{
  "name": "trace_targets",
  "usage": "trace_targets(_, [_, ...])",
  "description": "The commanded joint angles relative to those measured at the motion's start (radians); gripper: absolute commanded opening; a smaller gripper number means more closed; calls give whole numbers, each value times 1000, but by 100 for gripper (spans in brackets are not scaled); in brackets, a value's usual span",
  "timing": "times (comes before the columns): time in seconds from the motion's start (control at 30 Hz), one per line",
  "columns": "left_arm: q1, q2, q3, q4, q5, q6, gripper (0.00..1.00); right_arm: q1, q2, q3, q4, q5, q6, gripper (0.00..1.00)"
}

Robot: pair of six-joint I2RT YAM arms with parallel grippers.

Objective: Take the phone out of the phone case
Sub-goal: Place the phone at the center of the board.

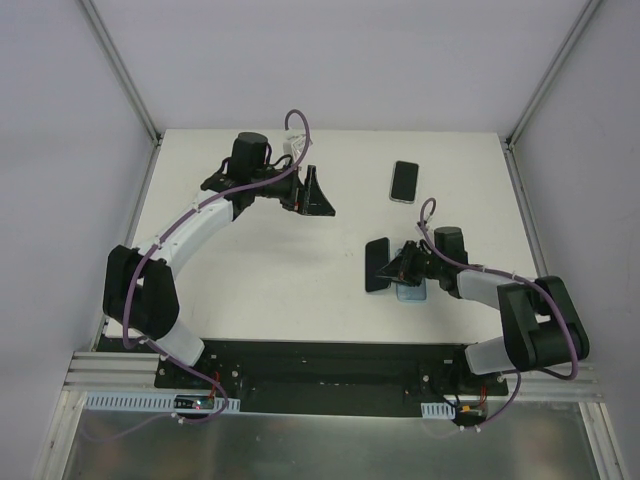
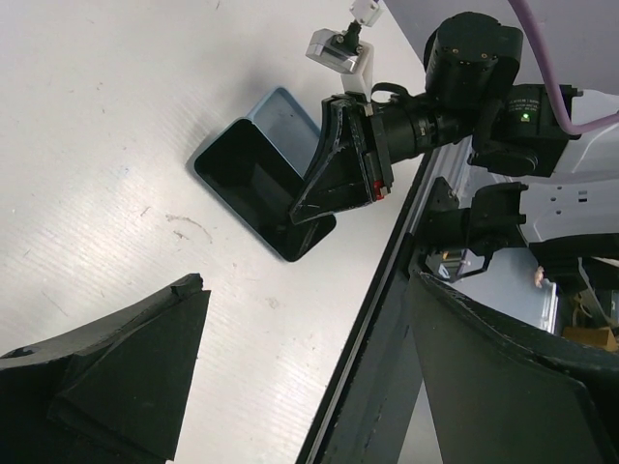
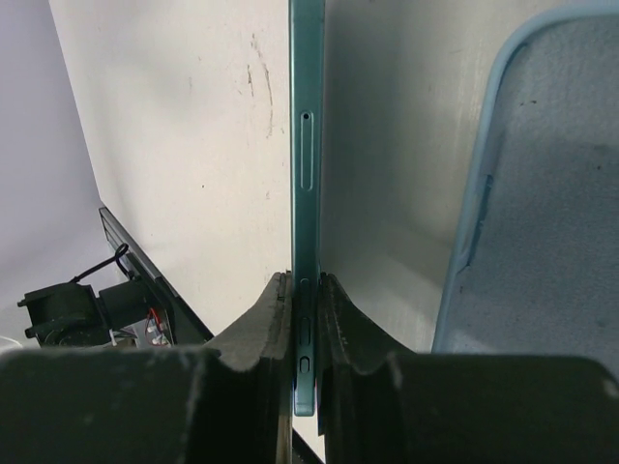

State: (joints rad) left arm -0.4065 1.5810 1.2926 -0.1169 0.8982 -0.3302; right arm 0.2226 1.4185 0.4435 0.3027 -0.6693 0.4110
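My right gripper [image 1: 398,268] is shut on the long edge of the phone [image 1: 377,265], which stands on its side and leans over the table. The right wrist view shows the phone's thin teal side [image 3: 307,174] with its buttons clamped between the two fingers [image 3: 253,333]. The empty light blue phone case [image 1: 411,292] lies flat on the table just beside the phone, also in the right wrist view as the case [image 3: 542,213]. The left wrist view shows the dark phone [image 2: 253,188] tilted off the case [image 2: 285,111]. My left gripper [image 1: 318,195] hangs open and empty, far from both.
A second dark phone [image 1: 404,181] lies flat at the back right of the white table [image 1: 300,280]. The table's black front rail [image 2: 387,290] runs past the left gripper's view. Grey walls close in the sides and back.
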Motion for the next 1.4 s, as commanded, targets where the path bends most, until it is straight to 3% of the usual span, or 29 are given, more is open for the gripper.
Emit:
trace_targets(0.0, [-5, -46, -4, 16, -1, 19, 87, 0, 3, 26, 33, 11, 2, 6])
trace_targets(0.33, [-5, -67, -24, 16, -10, 29, 88, 26, 17, 14, 29, 11, 11, 4])
trace_targets(0.73, [-5, -70, -27, 14, -7, 33, 89, 43, 17, 4, -19, 88, 6, 32])
trace_targets(1.2, [-5, -67, -32, 16, -4, 33, 89, 57, -61, 8, -94, 137, -35, 52])
trace_targets(1.37, [-5, -72, -36, 16, -5, 33, 89, 58, -70, 23, -154, 155, -72, 55])
